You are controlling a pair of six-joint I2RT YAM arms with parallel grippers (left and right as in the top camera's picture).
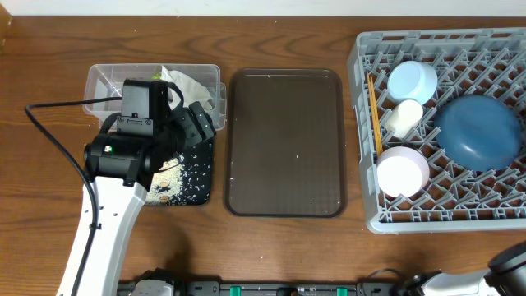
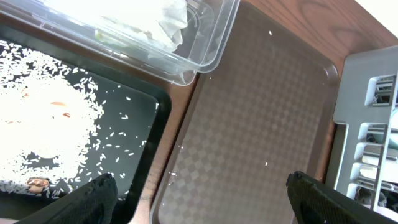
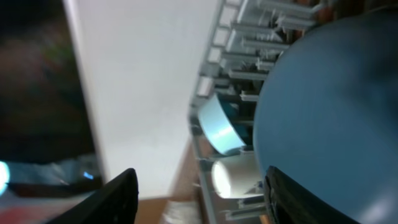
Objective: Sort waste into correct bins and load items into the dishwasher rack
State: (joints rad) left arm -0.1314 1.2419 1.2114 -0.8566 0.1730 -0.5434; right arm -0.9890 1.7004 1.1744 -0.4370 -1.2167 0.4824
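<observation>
Dark wood-grain tabletop (image 1: 49,49) is carrying a job that is looking all but finished. A glossy, round-cornered clear tub (image 1: 103,82) is holding the crumpled white napkin (image 1: 193,86), and just beside it the shallow black tray (image 2: 163,115) is holding a loose heap of white rice (image 2: 43,124). At the far side, the grey lattice rack (image 1: 362,148) is cradling the smooth blue dish (image 1: 478,130), the light-blue bowl (image 1: 411,80), the small white cup (image 1: 404,117), the pinkish-white bowl (image 1: 403,173) and the thin chopsticks (image 1: 374,115) along its left wall. Between bins and rack, the textured brown serving tray (image 1: 283,140) is showing only a few stray grains. The left gripper (image 2: 200,186) is hovering over the seam between black tray and brown tray, fingers wide apart and empty. The right gripper (image 3: 199,199), in a blurred view, is hanging next to the blue dish, jaws apart with nothing between them. I judge the loading step to be closing; the next move is calling for both arms to lift clear without nudging the crockery.
</observation>
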